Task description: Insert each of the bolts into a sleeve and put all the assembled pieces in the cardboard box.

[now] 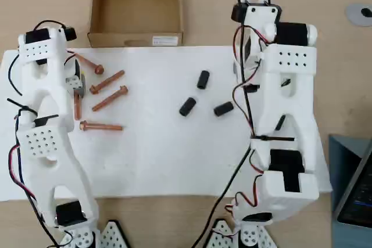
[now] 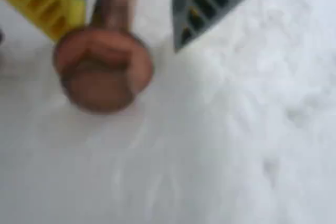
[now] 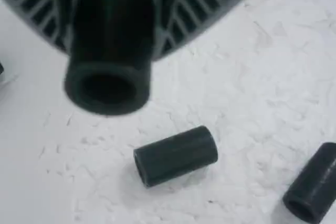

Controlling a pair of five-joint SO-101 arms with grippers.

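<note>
My left gripper (image 2: 126, 24) is open around a copper bolt (image 2: 102, 69) on the white mat. In the high view this bolt (image 1: 77, 105) sits under the left gripper (image 1: 75, 88) at the mat's left side. Several loose bolts (image 1: 108, 98) lie next to it. My right gripper (image 3: 113, 43) is shut on a black sleeve (image 3: 110, 56), held above the mat with its bore showing. Two loose sleeves (image 3: 176, 156) (image 3: 312, 190) lie below it. In the high view three sleeves (image 1: 202, 79) (image 1: 187, 106) (image 1: 223, 109) lie left of the right gripper (image 1: 245, 67).
The open cardboard box (image 1: 136, 39) stands at the back, touching the far edge of the white mat (image 1: 163, 161). A laptop (image 1: 354, 190) sits at the right edge and a grey disc (image 1: 359, 13) at the back right. Cables hang along both arms.
</note>
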